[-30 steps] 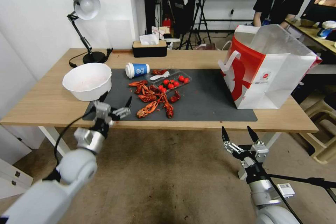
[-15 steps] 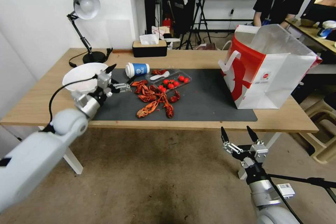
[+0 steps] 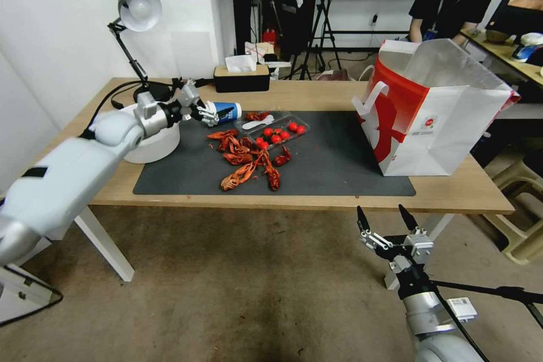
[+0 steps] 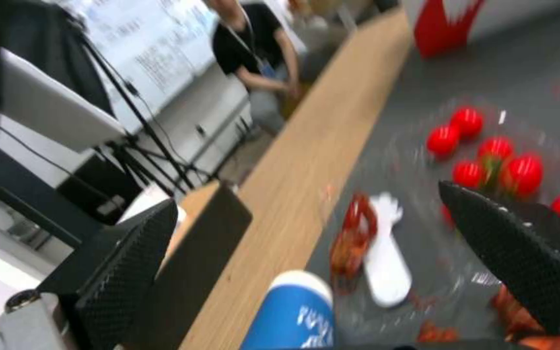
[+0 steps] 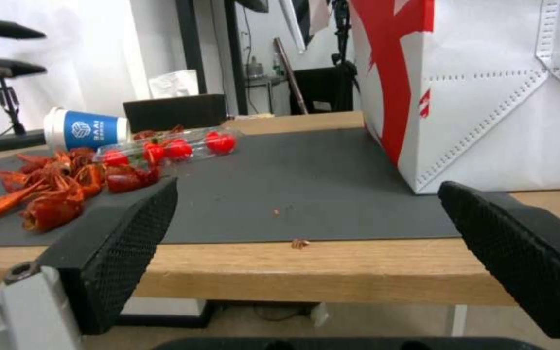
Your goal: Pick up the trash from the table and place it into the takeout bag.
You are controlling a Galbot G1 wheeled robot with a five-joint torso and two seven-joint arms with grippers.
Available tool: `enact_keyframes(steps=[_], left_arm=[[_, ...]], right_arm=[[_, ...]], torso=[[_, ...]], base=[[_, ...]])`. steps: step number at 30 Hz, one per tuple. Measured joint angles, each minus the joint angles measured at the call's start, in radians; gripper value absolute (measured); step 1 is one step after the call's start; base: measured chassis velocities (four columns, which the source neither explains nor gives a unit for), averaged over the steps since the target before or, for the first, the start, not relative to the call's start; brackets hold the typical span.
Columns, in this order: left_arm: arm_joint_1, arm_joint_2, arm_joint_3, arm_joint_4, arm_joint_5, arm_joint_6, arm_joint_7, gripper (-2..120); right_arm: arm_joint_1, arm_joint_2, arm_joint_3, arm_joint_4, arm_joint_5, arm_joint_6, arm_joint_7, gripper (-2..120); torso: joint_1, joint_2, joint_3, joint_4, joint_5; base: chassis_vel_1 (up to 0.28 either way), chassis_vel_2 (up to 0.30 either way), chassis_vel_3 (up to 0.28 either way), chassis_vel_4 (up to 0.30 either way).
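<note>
A blue-and-white paper cup [image 3: 224, 111] lies on its side at the back of the dark mat [image 3: 339, 169]. My left gripper [image 3: 208, 110] is open at the cup's white lid end, reaching in over the white bowl. In the left wrist view the cup [image 4: 293, 311] sits low between the spread fingers of that gripper [image 4: 309, 199]. Red crayfish shells [image 3: 249, 161] are scattered mid-mat. The takeout bag [image 3: 435, 119] stands upright at the table's right end. My right gripper [image 3: 390, 220] hangs open just in front of the table's front edge, facing the bag [image 5: 487, 97].
A white bowl [image 3: 153, 144] sits under my left forearm. A clear tray of red tomatoes [image 3: 277, 130] with a white spoon [image 4: 384, 262] lies beside the cup. A desk lamp [image 3: 136, 11] and black tissue box [image 3: 242, 78] stand along the table's [image 3: 79, 169] back edge.
My left arm rose from the table's front edge, passed over the white bowl and reached the paper cup's lid end. The right arm has not moved.
</note>
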Motion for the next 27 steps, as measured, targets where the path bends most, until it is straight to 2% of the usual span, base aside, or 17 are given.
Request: enact_keyframes(steps=[3, 5, 10, 14, 15, 17, 18, 19, 21, 22, 25, 26, 27], left_arm=[[-0.034, -0.02, 0.02, 0.042, 0.033, 0.018, 0.027, 100], [-0.084, -0.056, 0.048, 0.112, 0.08, 0.026, 0.056, 100], [-0.13, -0.095, 0.066, 0.177, 0.124, 0.027, 0.084, 100], [-0.189, -0.149, 0.075, 0.265, 0.178, 0.028, 0.147, 100], [-0.189, -0.149, 0.075, 0.265, 0.178, 0.028, 0.147, 100], [-0.237, -0.184, 0.082, 0.336, 0.227, 0.023, 0.22, 100], [-0.237, -0.184, 0.082, 0.336, 0.227, 0.023, 0.22, 100], [-0.263, -0.206, 0.082, 0.377, 0.256, 0.013, 0.267, 100], [-0.291, -0.234, 0.083, 0.426, 0.28, 0.0, 0.317, 100], [-0.291, -0.234, 0.083, 0.426, 0.28, 0.0, 0.317, 100], [-0.336, -0.29, 0.086, 0.542, 0.327, -0.037, 0.373, 100], [-0.336, -0.29, 0.086, 0.542, 0.327, -0.037, 0.373, 100], [-0.347, -0.304, 0.089, 0.577, 0.34, -0.044, 0.382, 100]], right_arm=[[0.001, 0.001, 0.0, -0.002, 0.0, 0.001, 0.0, 100], [0.002, 0.002, 0.001, -0.004, 0.002, 0.002, -0.001, 100], [0.002, 0.003, 0.003, -0.006, 0.004, 0.003, -0.001, 100], [0.001, 0.002, 0.007, -0.009, 0.008, 0.005, -0.001, 100], [0.001, 0.002, 0.007, -0.009, 0.008, 0.005, -0.001, 100], [0.001, -0.001, 0.009, -0.01, 0.012, 0.006, -0.001, 100], [0.001, -0.001, 0.009, -0.01, 0.012, 0.006, -0.001, 100], [0.002, -0.002, 0.01, -0.011, 0.013, 0.006, -0.001, 100], [0.004, -0.002, 0.01, -0.014, 0.014, 0.006, -0.002, 100], [0.004, -0.002, 0.01, -0.014, 0.014, 0.006, -0.002, 100], [0.007, 0.0, 0.005, -0.015, 0.013, 0.006, -0.002, 100], [0.007, 0.0, 0.005, -0.015, 0.013, 0.006, -0.002, 100], [0.008, 0.0, 0.004, -0.015, 0.013, 0.006, -0.002, 100]], torso=[[0.0, 0.0, 0.0, 0.0, 0.0002], [0.0, 0.0, 0.0, -0.0004, 0.0001], [0.0, 0.0, 0.0, 0.0, 0.0], [0.0, 0.0, 0.0, -0.0004, 0.0001], [0.0, 0.0, 0.0, -0.0004, 0.0001], [0.0, 0.0, 0.0, 0.0001, 0.0], [0.0, 0.0, 0.0, 0.0001, 0.0], [0.0, 0.0, 0.0, 0.0001, 0.0003], [0.0, 0.0, 0.0, 0.0001, 0.0], [0.0, 0.0, 0.0, 0.0001, 0.0], [0.0, 0.0, 0.0, -0.0002, 0.0001], [0.0, 0.0, 0.0, -0.0002, 0.0001], [0.0, 0.0, 0.0, -0.0002, 0.0001]], base=[[0.0, 0.0, 0.0, 0.0], [0.0, 0.0, 0.0, 0.0], [0.0, 0.0, 0.0, 0.0], [0.0, 0.0, 0.0, 0.0], [0.0, 0.0, 0.0, 0.0], [0.0, 0.0, 0.0, 0.0], [0.0, 0.0, 0.0, 0.0], [0.0, 0.0, 0.0, 0.0], [0.0, 0.0, 0.0, 0.0], [0.0, 0.0, 0.0, 0.0], [0.0, 0.0, 0.0, 0.0], [0.0, 0.0, 0.0, 0.0], [0.0, 0.0, 0.0, 0.0]])
